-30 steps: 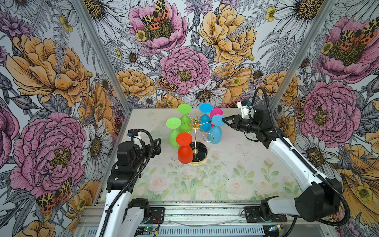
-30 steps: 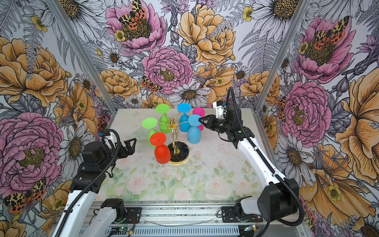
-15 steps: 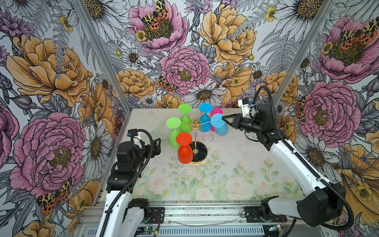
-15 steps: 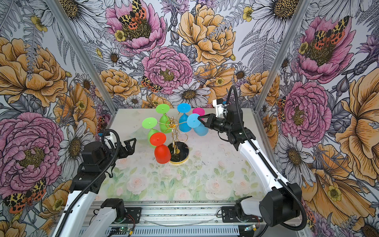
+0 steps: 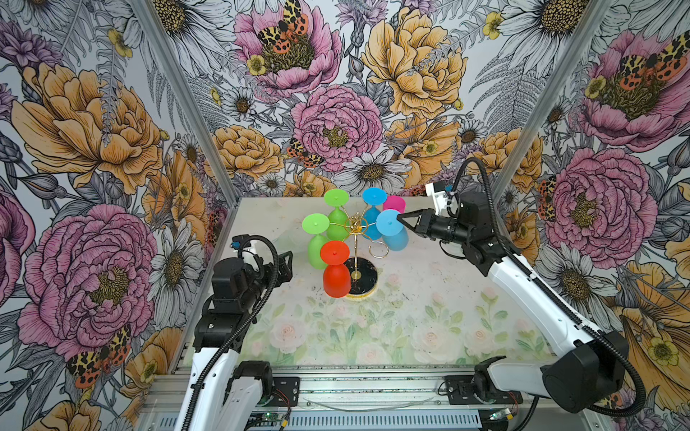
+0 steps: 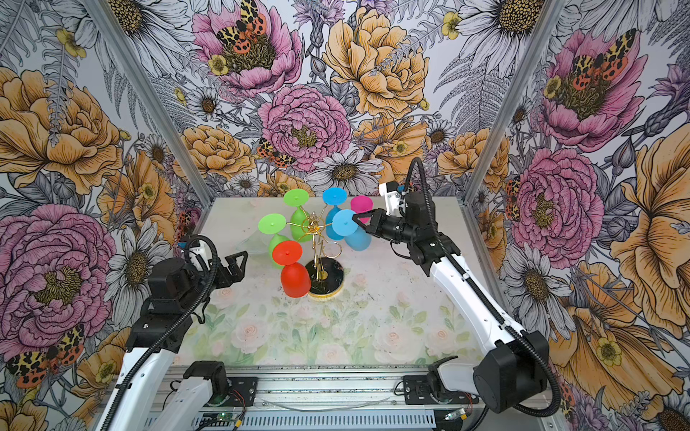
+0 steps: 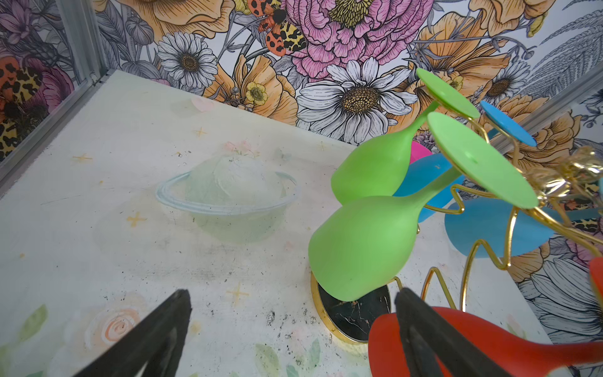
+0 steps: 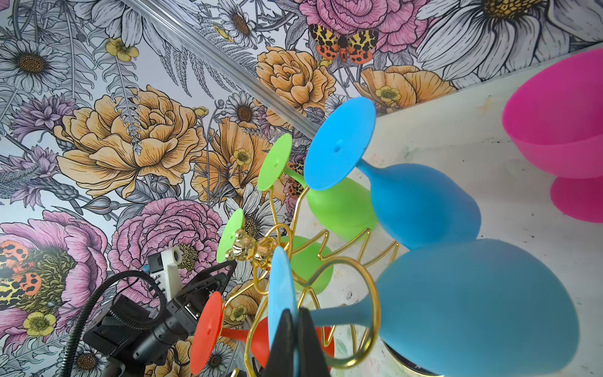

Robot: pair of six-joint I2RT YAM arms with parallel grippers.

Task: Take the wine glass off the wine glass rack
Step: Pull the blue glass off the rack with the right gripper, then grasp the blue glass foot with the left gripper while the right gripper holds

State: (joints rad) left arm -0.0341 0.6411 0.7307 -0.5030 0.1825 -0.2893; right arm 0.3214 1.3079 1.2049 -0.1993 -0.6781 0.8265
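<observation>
Six glasses show in both top views: two green, two blue, one red, one pink; two arms work the table (image 5: pixel 429 317), one on each side. The wine glass rack (image 5: pixel 367 280) stands mid-table, a gold wire stand on a round black base. Four glasses hang from it bowl down: a front green glass (image 5: pixel 317 257), a back green glass (image 5: pixel 337 228), a red glass (image 5: pixel 336 280) nearest the camera, and a darker blue glass (image 5: pixel 374 196) at the back. The pink glass (image 5: pixel 394 204) stands upright on the table behind the rack, apart from it.

The wine glass (image 5: pixel 395 239), the lighter blue one, is at the rack's right side, tilted, its round foot uppermost beside the rack's top; the right gripper (image 5: pixel 402 221) has its jaws pinched together on the edge of that foot, and the right wrist view shows the two fingers (image 8: pixel 284 339) flat against the disc. One bare curled hook (image 5: pixel 379 250) sits just beside the glass's bowl; in the right wrist view the stem crosses that gold loop, and I cannot tell whether it is threaded through it.

The left gripper (image 5: pixel 287 266) hovers left of the rack, jaws spread wide, holding nothing; it is near the front green glass and the red glass, touching neither.
</observation>
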